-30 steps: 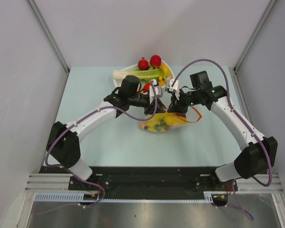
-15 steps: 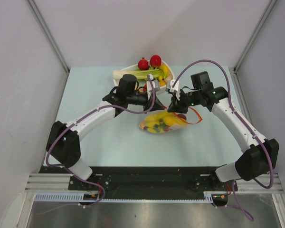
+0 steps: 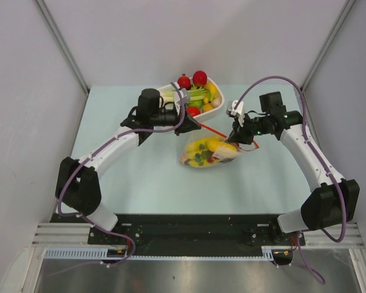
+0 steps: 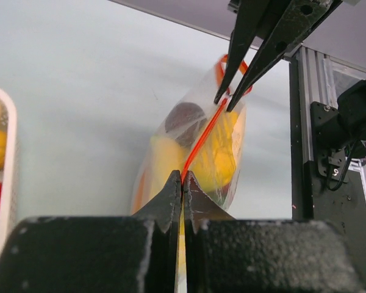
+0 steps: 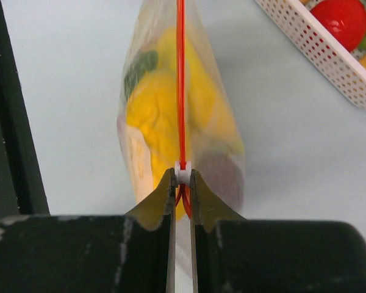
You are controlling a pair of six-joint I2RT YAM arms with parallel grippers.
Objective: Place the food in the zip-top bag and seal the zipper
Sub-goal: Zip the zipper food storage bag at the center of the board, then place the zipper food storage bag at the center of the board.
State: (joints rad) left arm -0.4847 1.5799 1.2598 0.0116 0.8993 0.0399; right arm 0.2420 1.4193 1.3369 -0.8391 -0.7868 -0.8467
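Mid-frame overhead, left gripper [image 4: 182,177] and right gripper [image 5: 182,176] are pinching taut the thin orange-red zipper [image 5: 180,73] of the clear plastic zip-top bag [image 3: 208,154] holding yellow toy food [image 5: 151,113], apparently sealing, next needing a steady slide along it.

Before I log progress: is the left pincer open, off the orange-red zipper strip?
No, the left pincer is shut on the orange-red zipper strip of the clear plastic bag.
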